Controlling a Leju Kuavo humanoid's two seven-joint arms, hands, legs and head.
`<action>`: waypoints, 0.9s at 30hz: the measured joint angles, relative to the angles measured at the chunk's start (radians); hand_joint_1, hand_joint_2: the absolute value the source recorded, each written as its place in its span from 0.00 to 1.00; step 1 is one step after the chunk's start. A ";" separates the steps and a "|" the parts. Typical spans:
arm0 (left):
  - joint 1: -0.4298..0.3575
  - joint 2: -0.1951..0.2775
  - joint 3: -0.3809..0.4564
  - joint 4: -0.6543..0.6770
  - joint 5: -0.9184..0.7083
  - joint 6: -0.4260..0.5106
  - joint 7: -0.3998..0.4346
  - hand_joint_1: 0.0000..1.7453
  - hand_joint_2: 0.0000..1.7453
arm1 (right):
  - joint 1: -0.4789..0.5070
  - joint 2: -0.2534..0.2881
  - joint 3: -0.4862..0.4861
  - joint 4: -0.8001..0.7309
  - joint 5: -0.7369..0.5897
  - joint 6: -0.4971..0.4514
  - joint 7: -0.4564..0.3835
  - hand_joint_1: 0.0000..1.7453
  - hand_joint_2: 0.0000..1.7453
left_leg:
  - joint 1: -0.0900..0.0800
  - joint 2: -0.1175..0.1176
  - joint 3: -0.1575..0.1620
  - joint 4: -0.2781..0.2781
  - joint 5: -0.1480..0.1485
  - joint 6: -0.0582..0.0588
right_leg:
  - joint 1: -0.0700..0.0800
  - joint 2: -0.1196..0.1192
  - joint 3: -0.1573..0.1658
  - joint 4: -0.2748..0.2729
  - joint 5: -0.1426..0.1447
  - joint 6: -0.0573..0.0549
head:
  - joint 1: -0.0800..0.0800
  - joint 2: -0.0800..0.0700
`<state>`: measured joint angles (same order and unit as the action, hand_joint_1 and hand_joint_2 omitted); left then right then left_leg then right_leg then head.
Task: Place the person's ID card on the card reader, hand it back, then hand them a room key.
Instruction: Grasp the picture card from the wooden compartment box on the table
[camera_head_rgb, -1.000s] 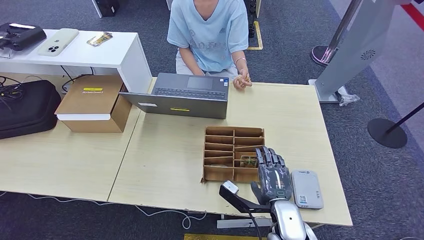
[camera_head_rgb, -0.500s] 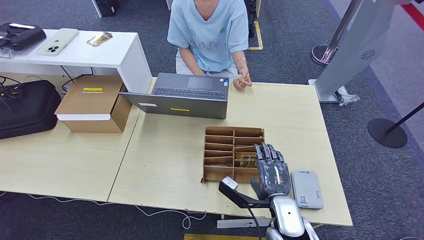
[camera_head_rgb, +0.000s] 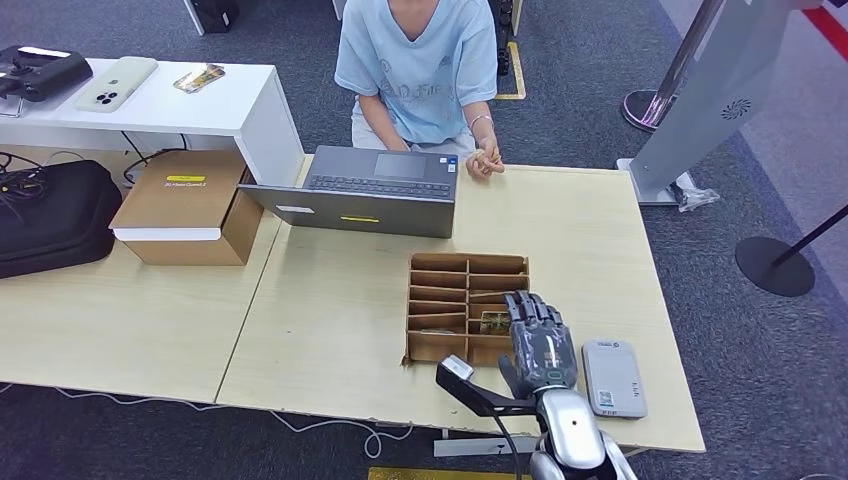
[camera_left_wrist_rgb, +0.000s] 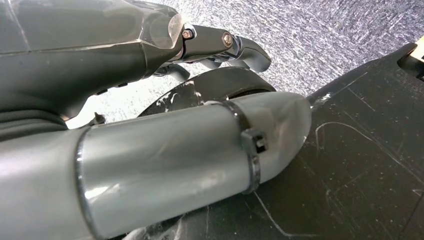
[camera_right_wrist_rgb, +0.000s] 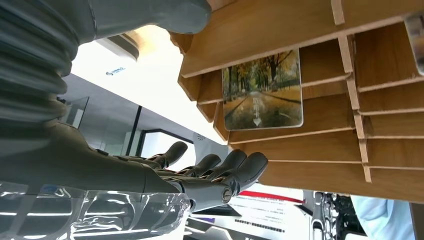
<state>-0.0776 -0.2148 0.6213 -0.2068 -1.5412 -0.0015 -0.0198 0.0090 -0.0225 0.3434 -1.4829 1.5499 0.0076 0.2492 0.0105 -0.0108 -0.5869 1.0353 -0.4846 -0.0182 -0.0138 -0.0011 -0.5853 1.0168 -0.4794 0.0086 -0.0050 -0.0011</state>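
Grey carpet (camera_head_rgb: 600, 90), pale wooden table (camera_head_rgb: 340, 320), white desk (camera_head_rgb: 150, 105)

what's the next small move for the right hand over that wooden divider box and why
Probably lower the fingers into the slot and pinch the tree-lined-road picture card. The right hand hovers over the brown wooden divider box beside that card, fingers extended and holding nothing, so the card remains unpicked.
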 joint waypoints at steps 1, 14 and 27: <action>0.000 0.000 0.000 0.000 0.000 0.000 0.000 0.00 0.00 | 0.000 0.000 0.000 0.002 0.000 0.000 0.000 0.31 1.00 | 0.000 0.000 0.000 0.000 0.000 0.000 | 0.000 0.000 0.000 0.000 0.000 0.000 | 0.000 0.000; 0.000 0.000 -0.001 0.000 0.000 0.001 0.000 0.00 0.00 | 0.007 0.000 0.002 0.018 -0.001 -0.002 0.000 0.43 1.00 | 0.000 0.000 0.000 0.000 0.000 0.000 | 0.000 0.000 0.000 0.000 0.000 0.000 | 0.000 0.000; 0.000 0.000 -0.003 0.000 0.001 0.002 -0.001 0.00 0.00 | 0.006 0.000 0.002 0.017 -0.010 -0.005 -0.001 0.37 1.00 | 0.000 0.000 0.000 0.000 0.000 0.000 | 0.000 0.000 0.000 0.000 0.000 0.000 | 0.000 0.000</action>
<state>-0.0776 -0.2152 0.6188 -0.2068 -1.5406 0.0001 -0.0210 0.0145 -0.0225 0.3452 -1.4657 1.5395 0.0031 0.2485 0.0105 -0.0108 -0.5868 1.0353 -0.4846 -0.0182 -0.0138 -0.0011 -0.5852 1.0168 -0.4794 0.0086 -0.0050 -0.0011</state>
